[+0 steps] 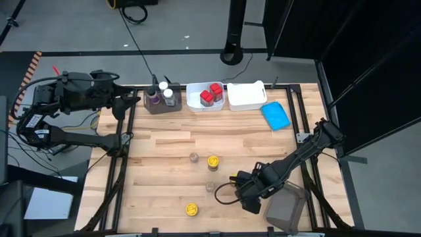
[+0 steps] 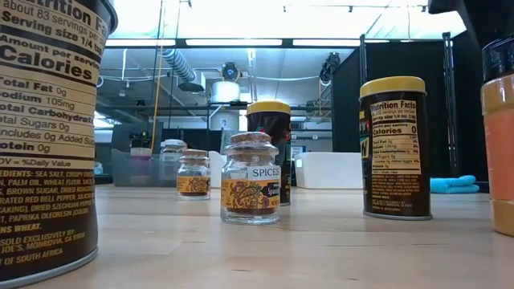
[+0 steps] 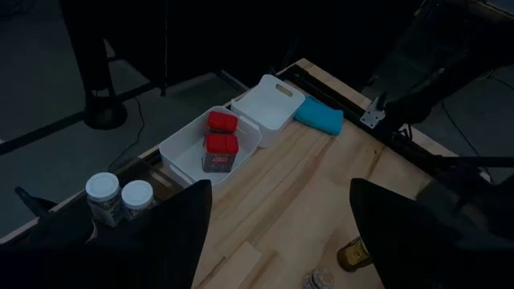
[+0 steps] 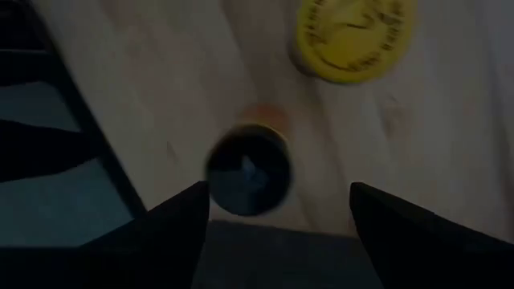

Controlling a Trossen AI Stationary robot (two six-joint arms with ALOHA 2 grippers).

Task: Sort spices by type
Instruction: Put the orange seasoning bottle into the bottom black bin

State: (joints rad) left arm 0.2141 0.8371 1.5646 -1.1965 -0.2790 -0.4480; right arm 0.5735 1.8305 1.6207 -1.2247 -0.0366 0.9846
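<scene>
Spice jars stand loose on the wooden table: a yellow-lidded jar [image 1: 212, 160], another [image 1: 191, 209] near the front edge, a third [image 1: 233, 178] beside my right gripper, and two small clear glass jars [image 1: 193, 157] [image 1: 210, 186]. My right gripper [image 4: 277, 217] hangs open, pointing down over a black-capped jar with an orange body [image 4: 249, 170]. The fingers stand on either side of it and above it without touching. This jar shows at the low view's right edge [image 2: 498, 136]. My left gripper [image 3: 277, 233] waits open, high over the table's far left corner [image 1: 122, 102].
Along the far edge stand a grey bin with white-capped jars [image 1: 161, 99], a white tub with red-capped jars [image 1: 205, 95], a bare white tub [image 1: 245, 95] and a blue cloth [image 1: 275, 115]. Another grey bin [image 1: 286, 207] sits at the near right.
</scene>
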